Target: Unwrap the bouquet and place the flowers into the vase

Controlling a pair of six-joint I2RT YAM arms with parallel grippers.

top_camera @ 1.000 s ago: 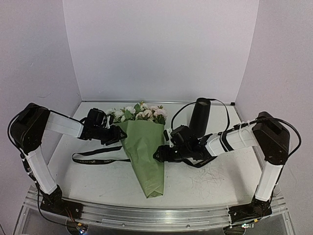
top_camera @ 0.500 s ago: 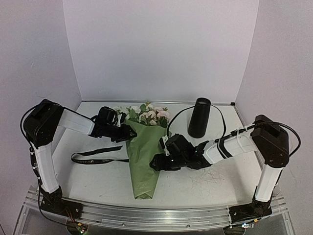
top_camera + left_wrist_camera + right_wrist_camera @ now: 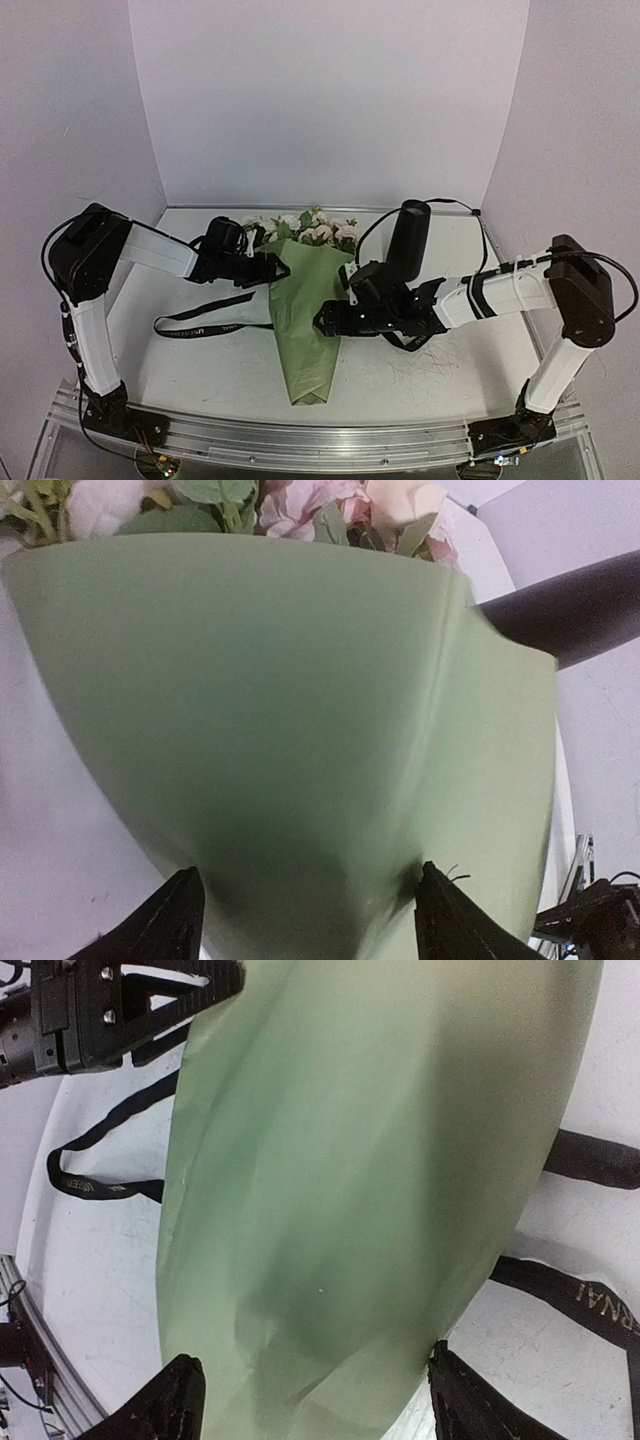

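The bouquet (image 3: 305, 320) lies flat on the table, a green paper cone with its tip toward the near edge. The flowers (image 3: 318, 230), pink and white, stick out of its far end. My left gripper (image 3: 277, 268) is at the cone's upper left edge, open, with green paper (image 3: 300, 730) bulging between its fingertips (image 3: 178, 915). My right gripper (image 3: 326, 322) is at the cone's right side, open and straddling the paper (image 3: 370, 1180). The black vase (image 3: 408, 240) stands upright behind the right arm. Blooms (image 3: 300, 500) and the vase (image 3: 570, 605) show in the left wrist view.
A black ribbon (image 3: 200, 325) lies loose on the table left of the cone, and its ends show on both sides of the paper in the right wrist view (image 3: 95, 1185). A cable loops around the vase (image 3: 450, 205). Walls close in the table on three sides.
Both grippers' jaws have spread wider. The bouquet has swung and slid a little to the right, its tip and blooms with it. The right arm has shifted rightward.
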